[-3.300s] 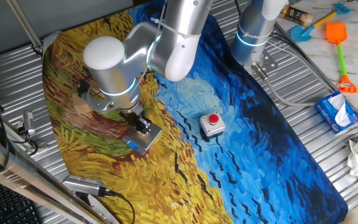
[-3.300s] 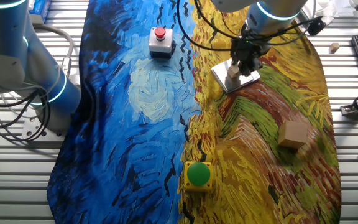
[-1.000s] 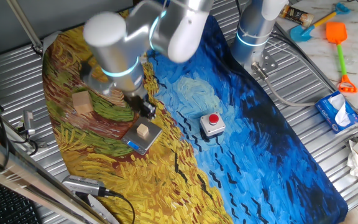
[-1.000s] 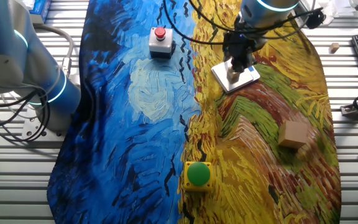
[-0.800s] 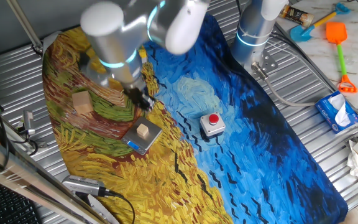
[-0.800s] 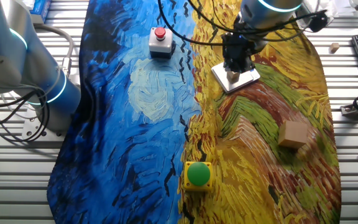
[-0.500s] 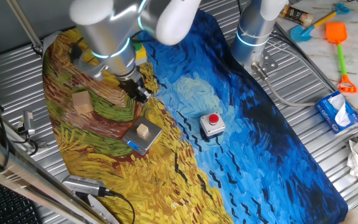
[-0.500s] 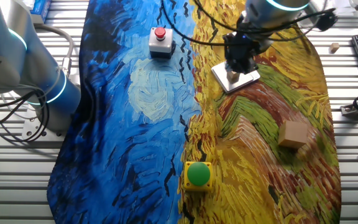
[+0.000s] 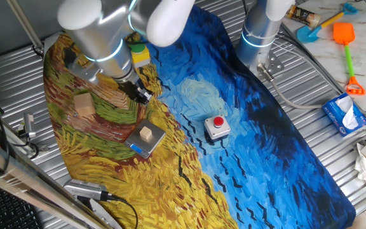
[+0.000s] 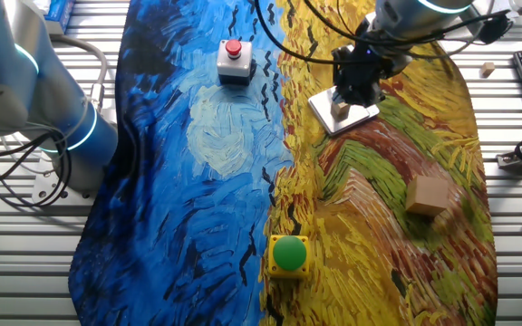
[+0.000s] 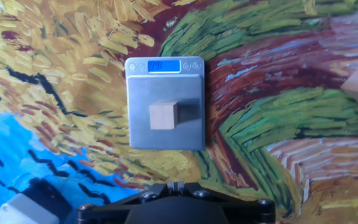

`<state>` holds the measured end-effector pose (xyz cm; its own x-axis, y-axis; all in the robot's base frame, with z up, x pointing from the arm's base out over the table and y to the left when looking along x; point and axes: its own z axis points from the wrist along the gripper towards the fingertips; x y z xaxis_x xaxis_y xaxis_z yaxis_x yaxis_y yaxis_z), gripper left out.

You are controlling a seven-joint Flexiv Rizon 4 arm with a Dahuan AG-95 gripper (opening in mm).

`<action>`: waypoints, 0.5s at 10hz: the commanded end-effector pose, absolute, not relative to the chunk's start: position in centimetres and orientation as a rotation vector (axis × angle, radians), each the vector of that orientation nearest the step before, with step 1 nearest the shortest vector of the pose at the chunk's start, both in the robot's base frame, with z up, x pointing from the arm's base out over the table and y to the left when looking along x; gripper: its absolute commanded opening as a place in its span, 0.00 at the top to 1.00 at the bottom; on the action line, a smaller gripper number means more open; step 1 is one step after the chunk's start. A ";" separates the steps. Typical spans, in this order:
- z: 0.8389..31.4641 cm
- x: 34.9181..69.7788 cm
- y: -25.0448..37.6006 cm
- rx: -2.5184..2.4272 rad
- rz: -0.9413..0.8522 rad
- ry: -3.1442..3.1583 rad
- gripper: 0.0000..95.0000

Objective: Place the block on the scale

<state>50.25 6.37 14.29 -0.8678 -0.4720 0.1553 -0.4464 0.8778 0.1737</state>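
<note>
The small tan block (image 9: 146,133) rests free near the middle of the scale (image 9: 157,137), a flat silver plate with a blue strip. In the hand view the block (image 11: 163,116) sits centred on the scale (image 11: 140,87), whose blue display is lit. My gripper (image 9: 141,95) hangs above and behind the scale, clear of the block, and holds nothing. In the other fixed view the gripper (image 10: 355,87) hovers over the scale (image 10: 324,117) with the block (image 10: 339,109) below it. The hand view shows the gripper's closed fingertips at its bottom edge.
A larger tan wooden block (image 9: 83,105) lies left of the scale on the painted cloth. A grey box with a red button (image 9: 217,126) stands to the right. A yellow box with a green button (image 10: 288,254) sits at the cloth's far end.
My gripper let go of the block on the scale, then rose and drew back up and to the left. The block has stayed still on the plate.
</note>
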 end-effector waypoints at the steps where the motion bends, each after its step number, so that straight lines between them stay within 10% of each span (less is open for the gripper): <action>1: 14.4 50.0 6.6 0.696 -0.203 -2.855 1.00; 5: 14.4 49.9 6.6 0.675 -0.232 -2.852 1.00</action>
